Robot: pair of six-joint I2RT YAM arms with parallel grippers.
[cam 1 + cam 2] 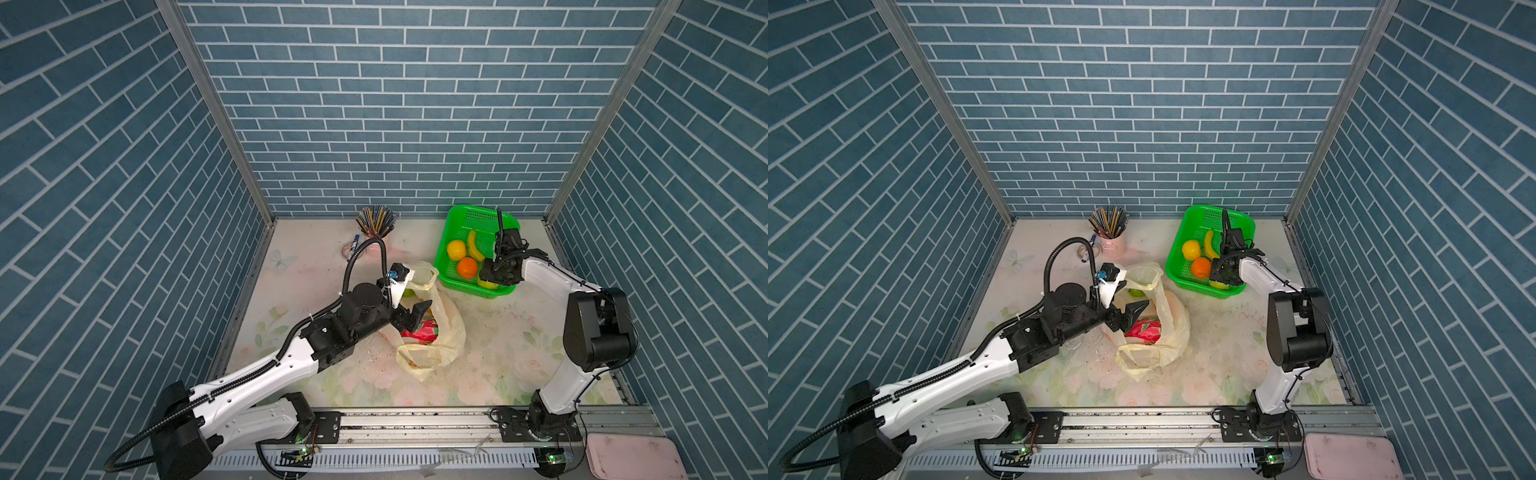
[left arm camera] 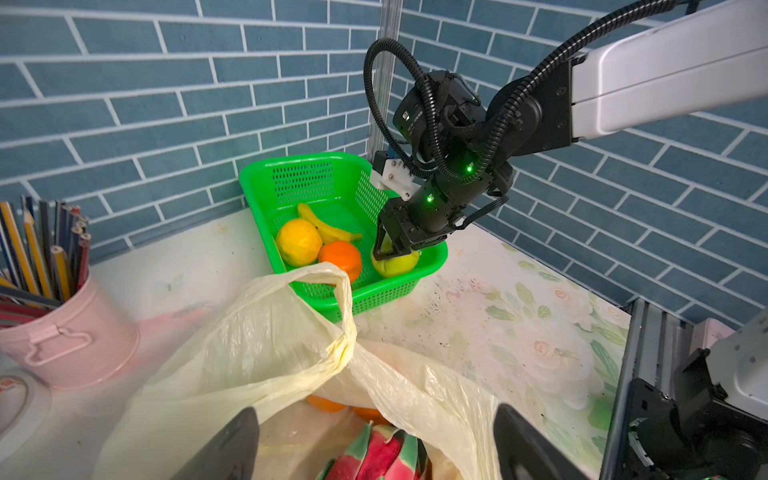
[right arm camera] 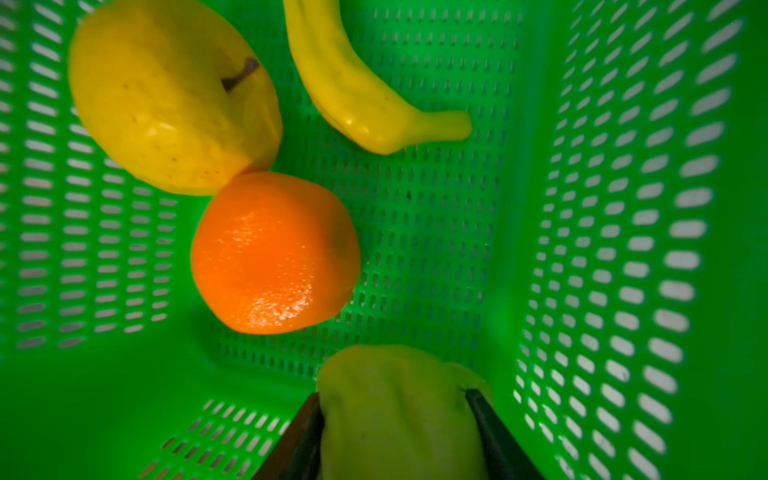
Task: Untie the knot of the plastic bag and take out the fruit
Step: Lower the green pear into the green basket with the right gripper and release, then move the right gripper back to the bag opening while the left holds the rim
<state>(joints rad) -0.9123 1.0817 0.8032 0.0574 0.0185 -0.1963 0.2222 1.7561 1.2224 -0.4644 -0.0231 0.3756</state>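
The pale yellow plastic bag lies mid-table with its mouth open and its handles in loose loops; the knot is out of view. Inside lie a pink-red dragon fruit and orange fruit. My left gripper hangs open just above the bag's mouth, over the dragon fruit. My right gripper is shut on a green lumpy fruit, low inside the green basket near its front corner.
In the basket lie a yellow round fruit, an orange and a banana. A pink pencil cup stands at the back wall. A pink tray sits beyond the front rail.
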